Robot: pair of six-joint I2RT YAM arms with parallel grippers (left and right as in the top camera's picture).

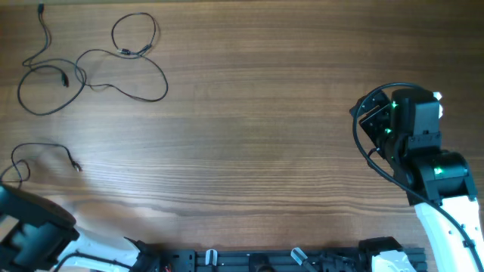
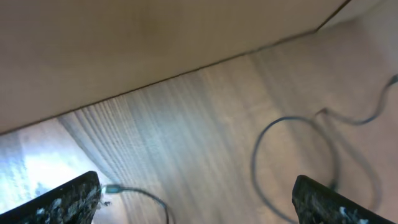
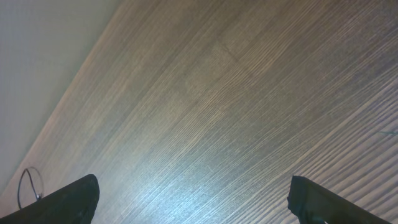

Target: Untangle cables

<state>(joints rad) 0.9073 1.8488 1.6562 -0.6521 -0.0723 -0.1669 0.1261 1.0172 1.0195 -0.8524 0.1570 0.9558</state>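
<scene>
Thin black cables lie as loose loops at the far left of the table. One cable [image 1: 121, 51] loops at the top left, and another [image 1: 45, 75] lies beside it. A separate cable [image 1: 41, 148] lies nearer the front left with its plug end [image 1: 76, 166] free. In the left wrist view the plug tip [image 2: 113, 188] lies by the left finger and cable loops [image 2: 292, 121] lie ahead. My left gripper [image 2: 196, 202] is open and holds nothing. My right gripper [image 3: 193, 199] is open over bare wood at the right.
The wooden table [image 1: 257, 128] spans the view. The right arm's own thick black wire [image 1: 370, 98] curves round its wrist. A black rail [image 1: 265, 261] runs along the front edge. A small cable loop [image 3: 28, 183] shows far off in the right wrist view.
</scene>
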